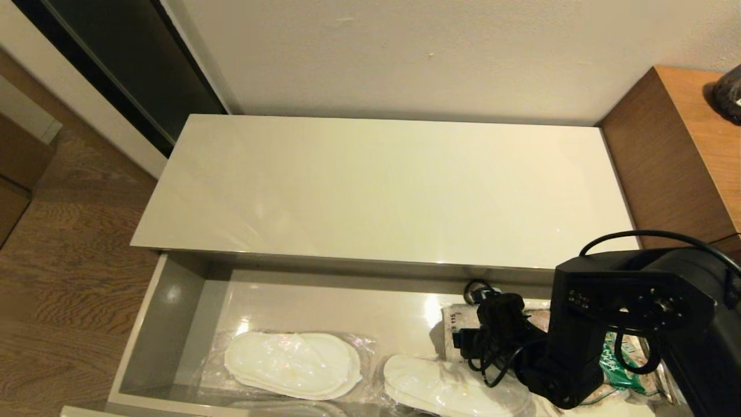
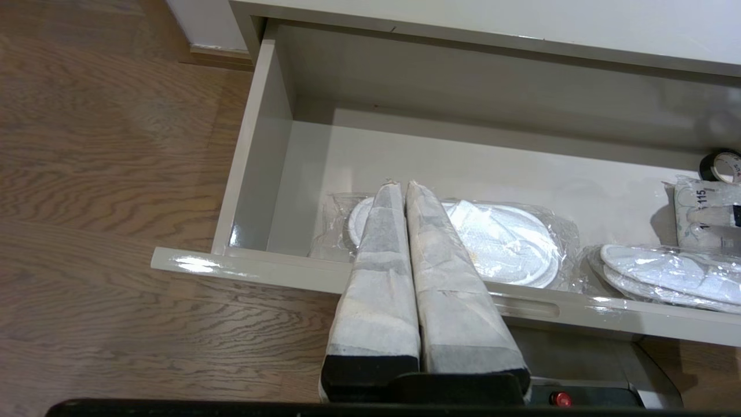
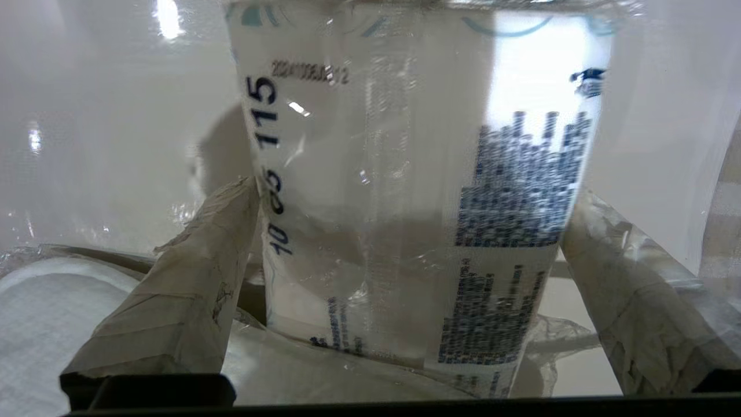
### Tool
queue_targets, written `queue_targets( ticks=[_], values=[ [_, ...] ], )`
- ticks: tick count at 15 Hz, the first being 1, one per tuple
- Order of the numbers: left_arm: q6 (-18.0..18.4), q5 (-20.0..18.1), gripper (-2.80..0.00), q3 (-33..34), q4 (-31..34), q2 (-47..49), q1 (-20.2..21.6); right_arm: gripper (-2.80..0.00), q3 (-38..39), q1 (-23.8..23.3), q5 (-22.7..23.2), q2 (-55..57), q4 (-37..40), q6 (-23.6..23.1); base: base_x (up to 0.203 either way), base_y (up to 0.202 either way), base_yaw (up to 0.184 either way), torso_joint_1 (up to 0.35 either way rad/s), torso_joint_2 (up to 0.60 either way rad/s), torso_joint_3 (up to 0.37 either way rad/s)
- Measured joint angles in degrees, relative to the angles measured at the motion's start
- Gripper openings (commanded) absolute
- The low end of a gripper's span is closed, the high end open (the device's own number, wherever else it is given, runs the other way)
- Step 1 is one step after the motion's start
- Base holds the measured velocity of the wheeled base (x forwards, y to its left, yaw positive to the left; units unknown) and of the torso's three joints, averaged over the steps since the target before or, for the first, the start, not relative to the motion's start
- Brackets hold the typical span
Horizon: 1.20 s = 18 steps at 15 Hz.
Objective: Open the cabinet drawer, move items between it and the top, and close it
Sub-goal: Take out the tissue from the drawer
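Right wrist view: right tool [image 3: 399, 278] wide open, straddling tissue pack [image 3: 405, 191] across long axis.

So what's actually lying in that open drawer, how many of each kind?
Wrapped slipper pairs: 2, one toward the left and one in the middle
Tissue pack: 1, between the open right pincer's fingers
Green-labelled snack bag: 1
Black ring: 1
Total: 5
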Motion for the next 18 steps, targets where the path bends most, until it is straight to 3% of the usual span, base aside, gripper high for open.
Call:
queue_targets(
  ticks=[2, 3, 18],
  values=[
    [0.0, 0.0, -2.8, 0.0, 0.0, 0.0, 0.0, 0.0, -0.1, 0.5, 0.0, 0.2, 0.1, -0.1, 0.0, 0.0, 0.0, 0.0, 0.0, 0.0],
    [0.0, 0.0, -2.8, 0.0, 0.0, 0.0, 0.0, -2.8, -0.2, 0.6, 0.0, 0.2, 0.2, -0.1, 0.0, 0.0, 0.0, 0.0, 0.0, 0.0],
    [0.0, 0.0, -2.8, 0.0, 0.0, 0.0, 0.0, -2.8, 1.1, 0.8, -0.1, -0.2, 0.0, 0.3, 0.0, 0.0, 0.0, 0.0, 0.0, 0.0]
  ],
)
